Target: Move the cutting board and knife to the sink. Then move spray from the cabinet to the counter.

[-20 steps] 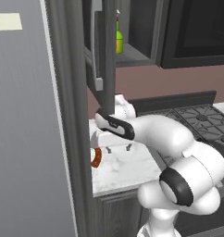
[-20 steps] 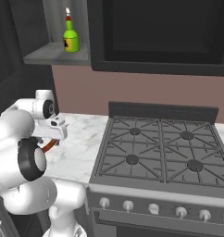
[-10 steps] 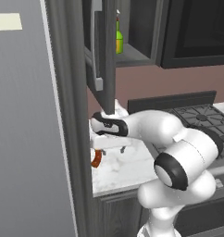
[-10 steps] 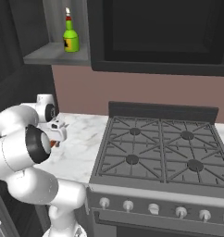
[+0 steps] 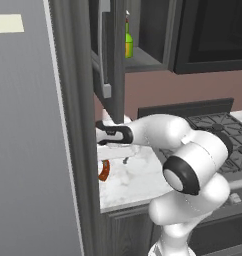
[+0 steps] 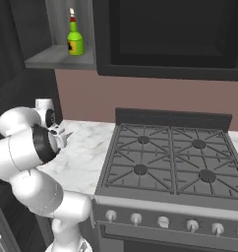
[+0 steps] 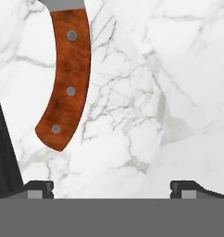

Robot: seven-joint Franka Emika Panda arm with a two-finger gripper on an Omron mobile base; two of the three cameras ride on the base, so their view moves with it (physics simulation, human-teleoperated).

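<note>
In the hand view the gripper (image 7: 112, 187) is hanging wide open and empty just over the counter (image 7: 169, 92), its two fingertips (image 7: 39, 187) spread far apart because nothing is being held yet. The knife (image 7: 65, 76) is lying flat on the marble ahead and off to one side of the gap, so only its curved orange-red handle with three rivets and a sliver of grey blade are showing. My reading is that the hand is lining up for the knife and is needing to shift sideways before closing.

From the left base view the arm is reaching low across the counter's left end, and the knife handle (image 5: 104, 170) is peeking out beside the dark tall panel. The cutting board is not something I can make out here.

Farther back and higher, the cabinet (image 6: 57, 56) is standing open, and the spray (image 6: 74, 39) is waiting upright on its shelf, untouched, presumably for the later step
</note>
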